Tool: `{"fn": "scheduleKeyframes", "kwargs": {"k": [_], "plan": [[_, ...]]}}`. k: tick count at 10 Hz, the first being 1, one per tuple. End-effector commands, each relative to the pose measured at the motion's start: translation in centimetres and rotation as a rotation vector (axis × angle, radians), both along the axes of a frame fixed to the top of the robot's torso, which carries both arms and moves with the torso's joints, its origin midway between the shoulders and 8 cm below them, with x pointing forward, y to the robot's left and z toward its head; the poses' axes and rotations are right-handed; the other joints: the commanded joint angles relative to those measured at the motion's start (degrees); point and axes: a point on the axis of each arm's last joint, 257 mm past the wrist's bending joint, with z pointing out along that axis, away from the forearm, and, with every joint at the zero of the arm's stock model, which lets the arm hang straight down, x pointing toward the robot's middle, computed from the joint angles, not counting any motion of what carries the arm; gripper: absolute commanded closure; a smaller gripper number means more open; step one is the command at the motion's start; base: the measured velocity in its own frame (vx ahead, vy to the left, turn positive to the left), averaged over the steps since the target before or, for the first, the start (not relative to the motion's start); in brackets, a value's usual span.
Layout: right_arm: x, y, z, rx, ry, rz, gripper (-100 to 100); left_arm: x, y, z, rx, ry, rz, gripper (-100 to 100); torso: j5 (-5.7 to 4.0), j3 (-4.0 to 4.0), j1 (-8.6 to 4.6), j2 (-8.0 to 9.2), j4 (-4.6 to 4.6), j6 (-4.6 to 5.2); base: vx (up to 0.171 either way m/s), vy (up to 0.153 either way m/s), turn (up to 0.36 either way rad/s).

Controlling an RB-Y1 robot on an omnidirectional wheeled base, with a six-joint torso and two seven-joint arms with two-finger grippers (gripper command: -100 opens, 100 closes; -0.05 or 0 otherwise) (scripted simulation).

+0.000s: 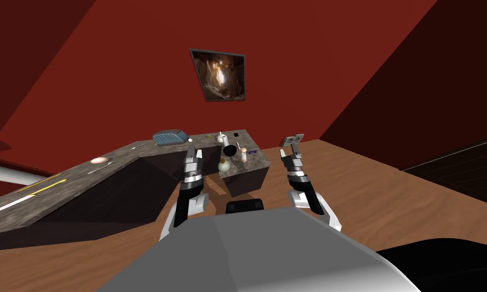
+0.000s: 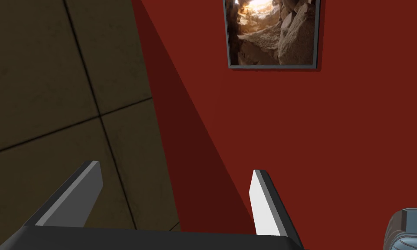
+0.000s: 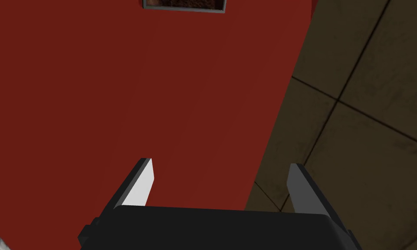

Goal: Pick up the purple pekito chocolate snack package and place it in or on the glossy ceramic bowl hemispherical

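Note:
The purple snack package [image 1: 252,151] is a small flat packet lying near the right edge of the stone-topped counter [image 1: 136,157]. Just left of it sits a dark, glossy, round bowl [image 1: 229,150]. My left gripper [image 1: 191,151] [image 2: 175,169] is raised in front of the counter, left of the bowl, open with nothing between its fingers. My right gripper [image 1: 292,148] [image 3: 220,162] is held up over the wooden floor, right of the counter's end, also open and empty. Both hands point up at the red wall.
Near the bowl stand a pale round flask [image 1: 223,164], a small bottle [image 1: 244,154] and a white item [image 1: 221,137]. A blue-grey ribbed object [image 1: 170,137] [image 2: 409,230] sits at the counter's back. A plate [image 1: 99,160] lies further left. A grey patterned thing [image 1: 293,140] shows beyond the right gripper.

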Motion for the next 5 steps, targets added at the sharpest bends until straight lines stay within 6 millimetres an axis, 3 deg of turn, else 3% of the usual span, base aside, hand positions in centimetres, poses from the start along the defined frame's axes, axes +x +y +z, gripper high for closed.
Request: {"fn": "scheduleKeyframes", "kwargs": {"k": [1, 5], "plan": [[0.2, 0.5, -0.8, -0.047, 0.021, 0.035, -100, 0.0, 0.0, 0.0, 0.0, 0.0, 0.0, 0, 0.0, 0.0, 0.0, 0.0, 0.0, 0.0, -0.021, -0.068, 0.169], [0.6, 1.1, -2.4, -0.156, 0.068, 0.094, -100, 0.0, 0.0, 0.0, 0.0, 0.0, 0.0, 0, -0.05, -0.01, -0.23, -0.01, 0.0, -0.01, -0.02, -0.081, 0.135]]}}
